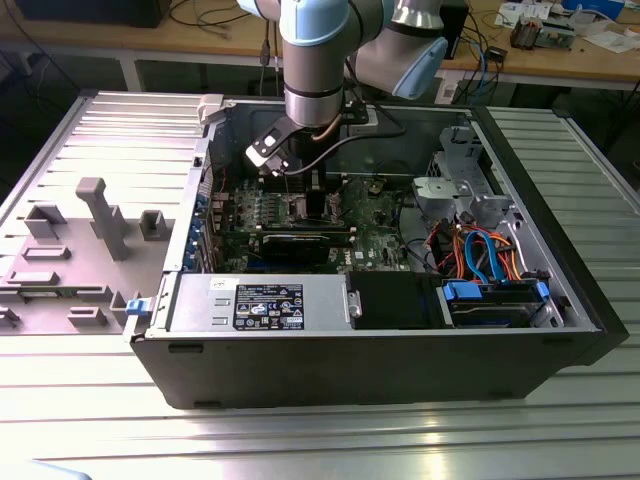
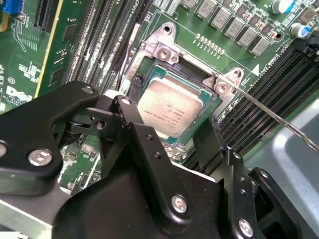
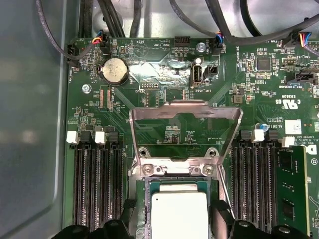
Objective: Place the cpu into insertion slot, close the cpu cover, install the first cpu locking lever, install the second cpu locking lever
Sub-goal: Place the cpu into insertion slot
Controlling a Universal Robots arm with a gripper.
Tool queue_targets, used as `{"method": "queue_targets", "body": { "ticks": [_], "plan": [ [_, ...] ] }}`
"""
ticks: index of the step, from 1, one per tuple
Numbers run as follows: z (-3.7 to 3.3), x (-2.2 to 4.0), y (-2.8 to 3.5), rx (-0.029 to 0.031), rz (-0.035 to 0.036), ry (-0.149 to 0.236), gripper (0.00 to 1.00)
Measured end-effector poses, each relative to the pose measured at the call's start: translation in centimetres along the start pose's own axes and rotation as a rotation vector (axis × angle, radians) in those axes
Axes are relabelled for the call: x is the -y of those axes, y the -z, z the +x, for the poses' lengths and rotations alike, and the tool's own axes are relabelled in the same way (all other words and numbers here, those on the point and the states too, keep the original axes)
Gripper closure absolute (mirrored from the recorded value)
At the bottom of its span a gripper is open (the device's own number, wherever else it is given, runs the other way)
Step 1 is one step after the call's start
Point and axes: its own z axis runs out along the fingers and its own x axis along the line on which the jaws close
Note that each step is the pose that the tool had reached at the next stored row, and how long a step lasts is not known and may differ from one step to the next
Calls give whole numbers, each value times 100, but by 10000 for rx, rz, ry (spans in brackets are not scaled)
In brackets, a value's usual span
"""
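In the exterior view my gripper [image 1: 298, 185] reaches down inside the open computer case onto the green motherboard [image 1: 375, 215]. Both wrist views show the cpu [image 2: 169, 110] [image 3: 179, 214], silver-topped, lying level inside the insertion slot [image 2: 160, 50] [image 3: 174, 169]. My gripper [image 2: 167, 122] [image 3: 178, 223] straddles it, black fingers [image 2: 130, 112] beside two opposite edges, part open around the chip. The cpu cover [image 3: 184, 105] stands raised behind the slot, its window open. A thin wire locking lever [image 2: 269, 114] sticks out unlatched beside the slot.
Black memory slots [image 3: 97, 184] run along both sides of the socket, with a green card [image 3: 296, 194] beside one bank. Cables [image 1: 480, 250] and drive bays [image 1: 490, 300] crowd the case on the exterior view's right. A power supply [image 1: 260, 300] lines the near wall.
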Motion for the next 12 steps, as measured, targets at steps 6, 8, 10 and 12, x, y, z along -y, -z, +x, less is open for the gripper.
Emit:
{"method": "queue_targets", "body": {
  "ticks": [6, 8, 10, 12],
  "plan": [
    [-2, -4, 5, 7, 6, -3, 43],
    [0, -9, 2, 1, 2, -8, 43],
    [0, -11, 0, 4, 1, -12, 43],
    [0, -12, -10, 31, 4, -9, 43]
  ]
}}
